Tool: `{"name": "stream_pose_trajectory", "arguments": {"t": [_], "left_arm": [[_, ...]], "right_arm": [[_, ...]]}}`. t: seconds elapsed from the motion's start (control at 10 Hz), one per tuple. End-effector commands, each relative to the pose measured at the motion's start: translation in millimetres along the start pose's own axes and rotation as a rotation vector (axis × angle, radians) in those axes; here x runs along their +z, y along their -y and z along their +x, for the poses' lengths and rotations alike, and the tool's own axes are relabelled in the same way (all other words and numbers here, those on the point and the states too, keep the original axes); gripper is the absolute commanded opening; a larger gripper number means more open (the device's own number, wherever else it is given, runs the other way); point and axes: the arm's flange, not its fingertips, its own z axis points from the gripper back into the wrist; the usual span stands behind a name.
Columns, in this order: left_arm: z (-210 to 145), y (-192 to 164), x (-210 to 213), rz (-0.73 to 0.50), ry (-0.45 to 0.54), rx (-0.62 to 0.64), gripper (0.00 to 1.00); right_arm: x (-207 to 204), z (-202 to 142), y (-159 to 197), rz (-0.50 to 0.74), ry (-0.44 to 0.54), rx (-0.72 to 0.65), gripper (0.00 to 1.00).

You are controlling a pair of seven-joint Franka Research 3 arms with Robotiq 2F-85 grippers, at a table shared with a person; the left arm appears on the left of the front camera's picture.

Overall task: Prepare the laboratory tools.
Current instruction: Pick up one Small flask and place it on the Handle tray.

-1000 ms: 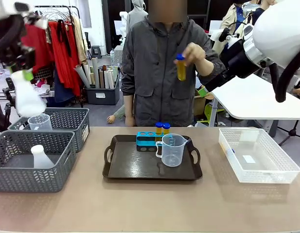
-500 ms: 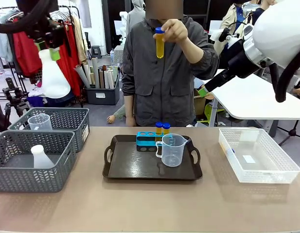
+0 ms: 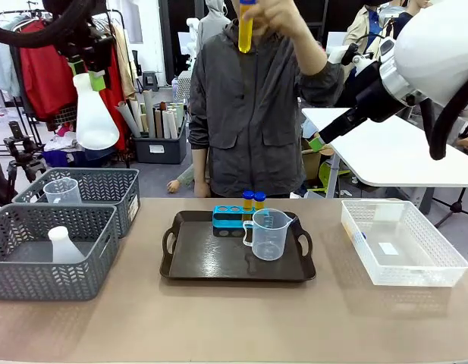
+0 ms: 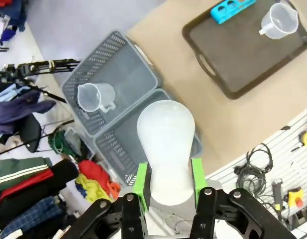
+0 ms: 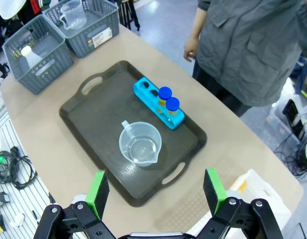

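1. White and translucent, the conical flask (image 3: 97, 121) hangs high and well left of the dark tray (image 3: 218, 265), its neck pinched in the left gripper (image 3: 88, 74). Over the last second it has risen from just above the grey baskets (image 3: 36, 269) and drifted toward the tray. Behind the tray, the person's hand (image 3: 279, 15) has lifted a yellow tube (image 3: 246, 30) from chest height to head height. On the tray stand the blue rack (image 3: 227, 216), holding two capped tubes (image 3: 248, 199), and the beaker (image 3: 269, 235). I judge that the flask is on its way to the tray, while the raised tube has yet to reach the rack. A clear crate (image 3: 404, 243) sits right of the tray.

2. From the left wrist, the green pads (image 4: 142, 179) clamp the conical flask (image 4: 165, 139) on both sides, jaws narrowed on it. The grey baskets (image 4: 113, 74) lie below, one holding a spare beaker (image 4: 96, 97). The dark tray (image 4: 243, 64) lies well apart from them.

3. From the right wrist, the right gripper (image 5: 155, 191) stands wide and empty above the tray's near edge. The beaker (image 5: 140, 143) fills the middle of the dark tray (image 5: 93, 114), and the blue rack (image 5: 158, 102) lines its far side. The bare side toward the baskets looks free for the flask, though its exact room is hard to judge from here. A small flask (image 5: 26, 52) rests in one basket.
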Motion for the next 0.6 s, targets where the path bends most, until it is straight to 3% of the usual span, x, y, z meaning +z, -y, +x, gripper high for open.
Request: {"name": "stream_pose_trajectory", "arguments": {"t": [0.0, 0.1, 0.5], "left_arm": [[2.8, 3.5, -0.8, -0.002, 0.0, -0.009, 0.0], [3.1, -0.4, -25.8, -0.038, 0.006, 0.0, 0.0], [53.2, 25.8, -33.0, -0.041, 0.028, -0.155, 0.0]], "right_arm": [[1.6, 1.9, -1.1, 0.007, 0.002, -0.02, 1.0], [1.6, 1.9, -1.1, 0.007, 0.002, -0.02, 1.0], [1.6, 1.9, -1.1, 0.007, 0.002, -0.02, 1.0]]}}
